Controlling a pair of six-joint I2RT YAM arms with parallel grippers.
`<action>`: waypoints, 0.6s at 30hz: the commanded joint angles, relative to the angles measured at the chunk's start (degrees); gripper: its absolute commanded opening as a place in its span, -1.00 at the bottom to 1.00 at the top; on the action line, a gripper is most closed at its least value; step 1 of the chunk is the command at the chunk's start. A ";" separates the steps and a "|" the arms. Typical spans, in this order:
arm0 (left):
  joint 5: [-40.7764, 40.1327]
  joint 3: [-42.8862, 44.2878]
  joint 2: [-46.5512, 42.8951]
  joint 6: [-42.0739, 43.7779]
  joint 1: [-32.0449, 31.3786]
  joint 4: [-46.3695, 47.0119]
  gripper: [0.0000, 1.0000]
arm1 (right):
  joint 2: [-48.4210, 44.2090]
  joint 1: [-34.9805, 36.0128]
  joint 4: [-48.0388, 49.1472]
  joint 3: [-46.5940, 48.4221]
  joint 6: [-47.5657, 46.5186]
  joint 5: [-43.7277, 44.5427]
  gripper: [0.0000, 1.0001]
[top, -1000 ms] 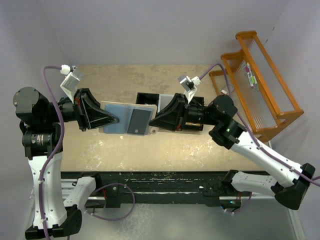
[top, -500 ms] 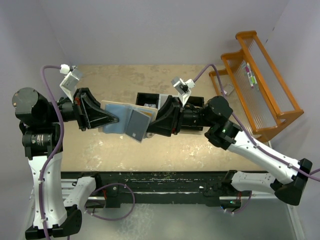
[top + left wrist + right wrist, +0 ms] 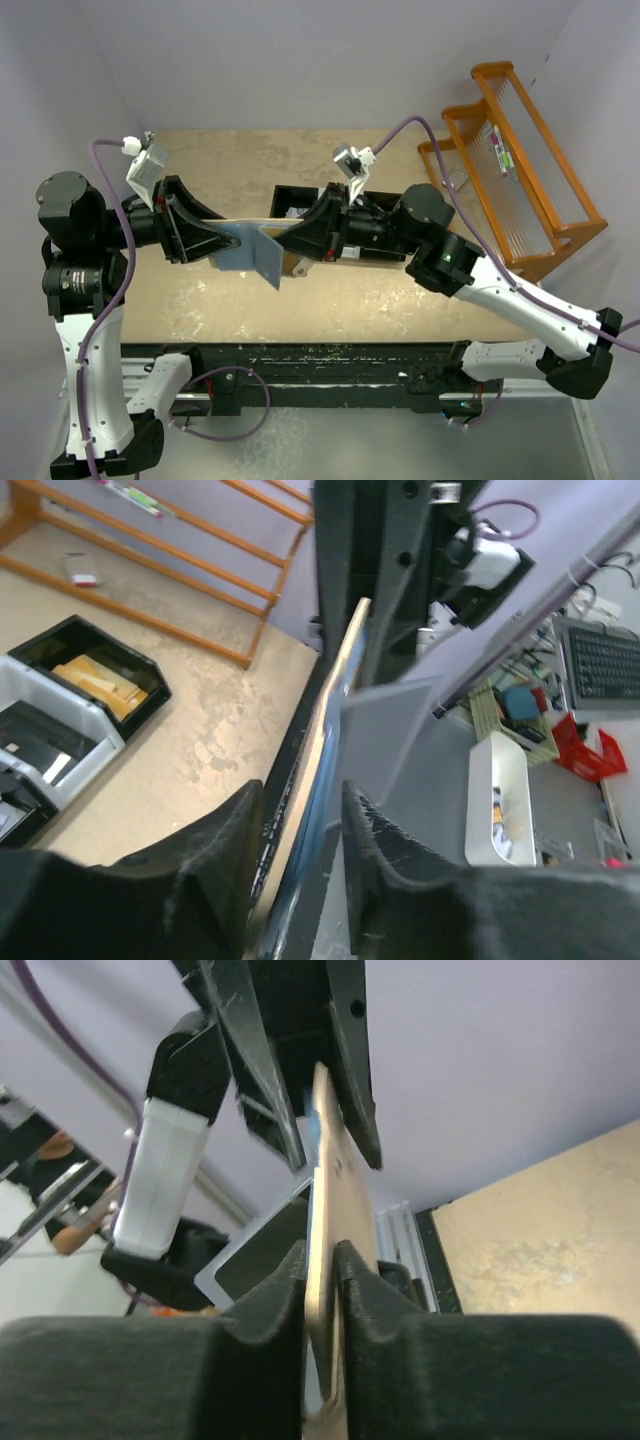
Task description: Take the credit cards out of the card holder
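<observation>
Card holder (image 3: 250,245) edge-up over the desk (image 3: 400,290), long axis left-right.
Arms nose-to-nose: right end effector (image 3: 284,239) clamps it; left end effector (image 3: 234,240) straddles it, grip unclear.

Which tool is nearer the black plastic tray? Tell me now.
Right. The right tool hangs just in front of the black tray; the left tool sits farther left, across the pale blue-grey folding card holder.
</observation>
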 commanded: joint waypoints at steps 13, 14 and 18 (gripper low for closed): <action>-8.15 1.08 -2.12 30.20 0.21 -20.71 0.67 | 20.93 19.75 -42.20 34.53 -13.00 56.58 -1.00; -9.28 1.22 -2.39 31.13 0.22 -21.04 0.67 | 21.81 20.21 -44.17 35.94 -13.84 59.23 -1.00; -17.65 1.07 -3.63 34.59 0.22 -21.16 0.72 | 23.87 21.85 -48.50 38.91 -16.29 67.21 -1.00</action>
